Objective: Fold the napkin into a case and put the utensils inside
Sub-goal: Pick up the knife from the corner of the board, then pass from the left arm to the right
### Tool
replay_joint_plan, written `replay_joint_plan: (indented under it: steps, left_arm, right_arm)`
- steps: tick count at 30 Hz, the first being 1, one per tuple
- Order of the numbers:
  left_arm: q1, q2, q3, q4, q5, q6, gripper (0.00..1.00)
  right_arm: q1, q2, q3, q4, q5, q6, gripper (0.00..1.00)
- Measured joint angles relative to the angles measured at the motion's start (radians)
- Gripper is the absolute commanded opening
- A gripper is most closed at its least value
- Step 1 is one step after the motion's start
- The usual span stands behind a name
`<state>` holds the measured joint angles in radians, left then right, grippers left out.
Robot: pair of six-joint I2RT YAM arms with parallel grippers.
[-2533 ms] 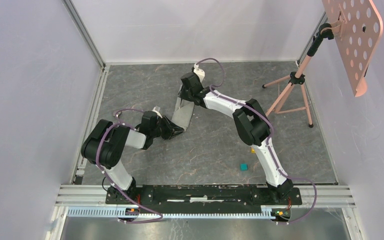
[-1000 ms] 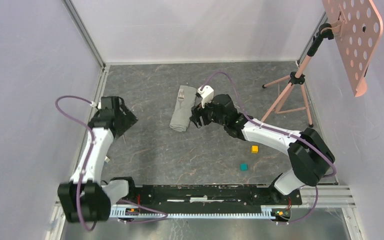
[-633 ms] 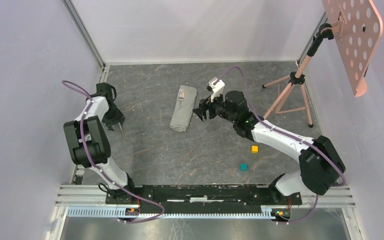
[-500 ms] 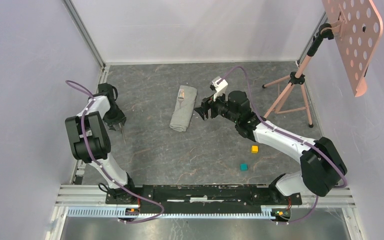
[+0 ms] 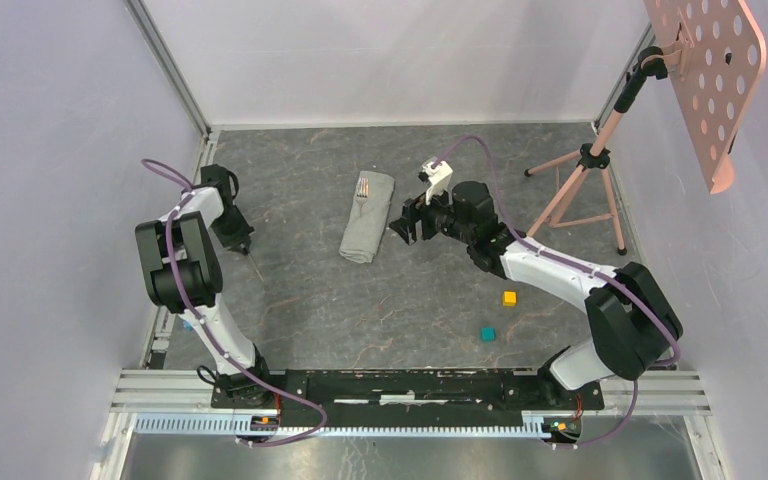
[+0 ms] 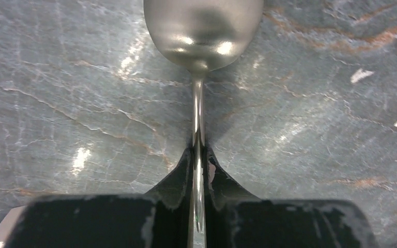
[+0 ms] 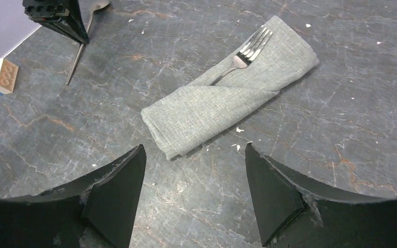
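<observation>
Grey-green napkin (image 7: 227,111) is lying folded, fork (image 7: 243,54) tucked inside, so we are clamping the spoon (image 6: 203,31) by its thin handle in our left gripper (image 6: 198,170), well to its left, to carry it over, our right gripper (image 7: 194,155) hovering splayed beside it

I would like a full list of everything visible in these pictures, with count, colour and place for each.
napkin: one, grey-green, folded, centre
fork: one, silver, tucked in napkin
spoon: one, silver, left side
yellow cube: one, right of centre
teal cube: one, near right
block: one, tan and blue, left wall
tripod stand: one, pink, far right, holding perforated panel
table: one, dark grey marbled
left arm: white-black, jaws shut on spoon
right arm: white-black, jaws open beside napkin
</observation>
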<state>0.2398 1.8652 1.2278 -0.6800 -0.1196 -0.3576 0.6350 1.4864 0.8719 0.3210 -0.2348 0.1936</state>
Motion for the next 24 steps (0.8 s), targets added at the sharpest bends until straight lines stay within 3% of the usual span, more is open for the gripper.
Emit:
replay_joint_plan:
  steps: [5, 12, 15, 19, 24]
  left_arm:
    - [-0.027, -0.088, -0.067, 0.037, 0.166, 0.006, 0.03]
    - [-0.195, -0.446, -0.248, 0.292, 0.608, -0.016, 0.02]
    - [-0.324, -0.554, -0.335, 0.525, 0.779, -0.093, 0.02]
    - [-0.493, -0.598, -0.436, 0.801, 0.927, -0.219, 0.02]
    - [-0.581, -0.59, -0.502, 1.03, 0.993, -0.352, 0.02]
  right_arm:
    - [-0.021, 0.002, 0.005, -0.014, -0.003, 0.003, 0.85]
    - [-0.065, 0.063, 0.033, 0.035, -0.202, 0.166, 0.83]
    - [-0.076, 0.086, -0.013, 0.23, -0.33, 0.365, 0.81]
    - [-0.081, 0.135, -0.105, 0.633, -0.443, 0.682, 0.76]
    - [-0.08, 0.184, -0.119, 0.917, -0.48, 0.894, 0.69]
